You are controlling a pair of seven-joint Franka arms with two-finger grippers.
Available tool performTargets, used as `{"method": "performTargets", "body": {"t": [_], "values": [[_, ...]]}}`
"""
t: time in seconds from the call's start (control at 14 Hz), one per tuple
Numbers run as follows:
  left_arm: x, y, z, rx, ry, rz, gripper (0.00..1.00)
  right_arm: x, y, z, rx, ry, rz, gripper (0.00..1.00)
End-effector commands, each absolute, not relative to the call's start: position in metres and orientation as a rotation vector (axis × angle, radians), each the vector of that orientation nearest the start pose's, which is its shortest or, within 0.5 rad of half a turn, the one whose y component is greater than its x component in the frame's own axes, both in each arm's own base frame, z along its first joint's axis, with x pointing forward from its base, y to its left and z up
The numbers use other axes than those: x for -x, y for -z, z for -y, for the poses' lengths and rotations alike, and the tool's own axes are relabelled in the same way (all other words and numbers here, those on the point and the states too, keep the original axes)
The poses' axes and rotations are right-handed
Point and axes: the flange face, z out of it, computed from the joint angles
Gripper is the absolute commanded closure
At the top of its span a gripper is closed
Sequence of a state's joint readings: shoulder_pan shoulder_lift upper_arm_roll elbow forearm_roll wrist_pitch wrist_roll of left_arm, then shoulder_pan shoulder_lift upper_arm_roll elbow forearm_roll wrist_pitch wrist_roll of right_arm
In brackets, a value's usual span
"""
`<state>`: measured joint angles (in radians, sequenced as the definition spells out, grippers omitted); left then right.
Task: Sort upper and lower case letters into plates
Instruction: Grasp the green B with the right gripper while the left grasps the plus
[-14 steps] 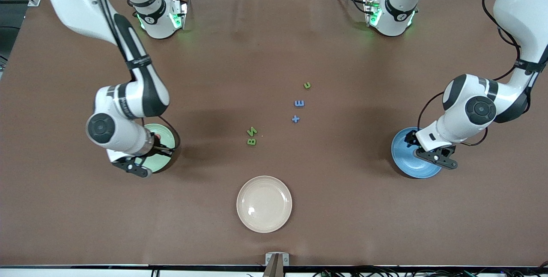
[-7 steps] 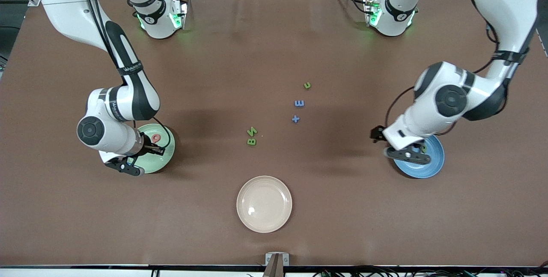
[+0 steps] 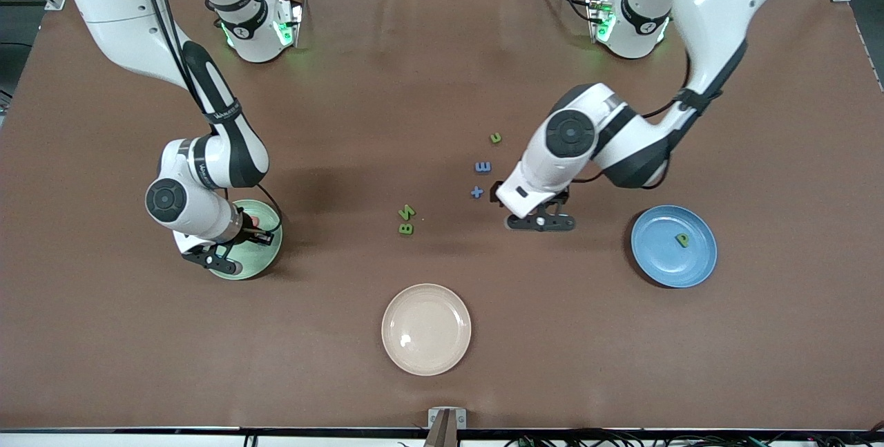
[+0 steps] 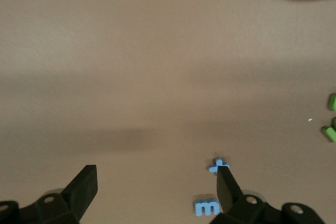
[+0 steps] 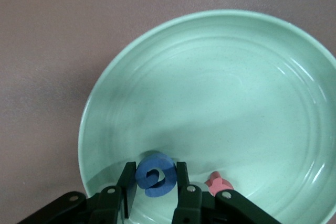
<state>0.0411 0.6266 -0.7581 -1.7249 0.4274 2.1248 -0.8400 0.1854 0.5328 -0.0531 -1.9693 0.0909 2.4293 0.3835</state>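
While our right jaws (image 5: 154, 191) hang low over the pale green plate (image 5: 220, 77), they are clamped on a blue letter (image 5: 156, 175), a curled round shape pinched edge-on between the two fingers, presumably so it can drop into the dish; a red letter (image 5: 219, 184) lies in the plate just beside those jaws; our left jaws (image 4: 157, 195) stand spread wide and empty over the bare bench (image 3: 442, 74), with the small blue cross-shaped letter (image 4: 217, 165) touching the tip of one finger in that wrist view and a blue m (image 4: 206, 206) beside the same finger, which suggests we are lining up the next pick; two green letters (image 3: 406, 220) lie well apart from either jaws, another green one (image 3: 495, 137) near the blue pair; the blue plate (image 3: 656, 260) already carries a green p (image 3: 682, 240); the cream plate (image 3: 426, 357) sits unused.
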Motion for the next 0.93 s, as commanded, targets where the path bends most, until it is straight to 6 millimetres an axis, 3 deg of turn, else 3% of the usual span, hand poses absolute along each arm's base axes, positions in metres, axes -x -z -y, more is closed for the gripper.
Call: {"method": "performTargets", "body": {"t": [0.0, 0.07, 0.21, 0.43, 0.5, 0.72, 0.86], "values": [[-0.52, -0.261, 0.413, 3.106, -0.13, -0.017, 0.0, -0.596, -0.193, -0.082, 3.094, -0.107, -0.47, 0.33], [-0.513, -0.247, 0.426, 3.095, -0.131, -0.005, 0.0, -0.596, -0.193, -0.084, 3.094, -0.105, -0.467, 0.0], [-0.506, -0.227, 0.446, 3.091, -0.098, 0.014, 0.0, -0.598, -0.198, -0.086, 3.094, -0.112, -0.466, 0.0], [-0.499, -0.209, 0.463, 3.141, -0.051, 0.07, 0.0, -0.611, -0.24, -0.114, 3.082, -0.18, -0.487, 0.0], [-0.499, -0.206, 0.464, 3.154, -0.044, 0.088, 0.0, -0.616, -0.254, -0.129, 3.077, -0.21, -0.548, 0.0], [-0.496, -0.198, 0.46, 3.141, -0.053, 0.091, 0.0, -0.616, -0.272, -0.195, 3.055, -0.159, -0.668, 0.0], [-0.492, -0.188, 0.457, 3.114, -0.045, 0.069, 0.01, -0.617, -0.269, -0.233, 3.032, -0.132, -0.755, 0.0]]}}
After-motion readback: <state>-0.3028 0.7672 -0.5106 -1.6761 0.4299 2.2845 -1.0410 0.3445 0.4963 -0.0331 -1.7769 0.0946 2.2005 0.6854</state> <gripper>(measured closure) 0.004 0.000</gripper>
